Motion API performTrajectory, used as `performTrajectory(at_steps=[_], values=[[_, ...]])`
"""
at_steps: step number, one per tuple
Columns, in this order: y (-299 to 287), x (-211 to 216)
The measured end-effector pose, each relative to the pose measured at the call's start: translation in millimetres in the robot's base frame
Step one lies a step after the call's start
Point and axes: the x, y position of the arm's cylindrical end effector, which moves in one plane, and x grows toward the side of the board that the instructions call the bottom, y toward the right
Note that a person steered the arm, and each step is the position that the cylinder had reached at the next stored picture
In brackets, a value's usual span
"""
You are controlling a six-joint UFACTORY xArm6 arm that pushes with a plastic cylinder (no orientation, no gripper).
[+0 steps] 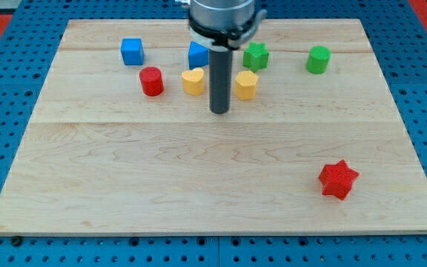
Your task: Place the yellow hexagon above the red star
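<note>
The yellow hexagon (246,84) sits in the upper middle of the wooden board (199,178). The red star (338,179) lies far off at the lower right. My tip (219,111) rests on the board just left of and slightly below the yellow hexagon, between it and a yellow heart-shaped block (193,81). The rod stands close to the hexagon's left side; I cannot tell whether they touch.
A blue cube (132,51) is at the upper left, a red cylinder (151,81) below it. Another blue block (197,54) is partly hidden behind the rod. A green star (256,55) and a green cylinder (318,59) sit at the upper right.
</note>
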Motion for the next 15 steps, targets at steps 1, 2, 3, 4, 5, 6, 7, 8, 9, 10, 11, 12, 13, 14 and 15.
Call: performTrajectory(at_steps=[1,2,3,4,5,6,7,8,9,10,11,12,13,14,15], values=[[6.4,-23.3],[7.1,-47.3],[26.2,-54.5],[63.5,-28.9],[91.7,-11.5],[110.7,-35.0],[129.8,-14.0],[135.0,18.1],[150.3,33.4],[132.3,10.0],[117.5,27.0],[115.6,52.1],[124.3,61.4],[124.0,53.8],[133.5,27.0]])
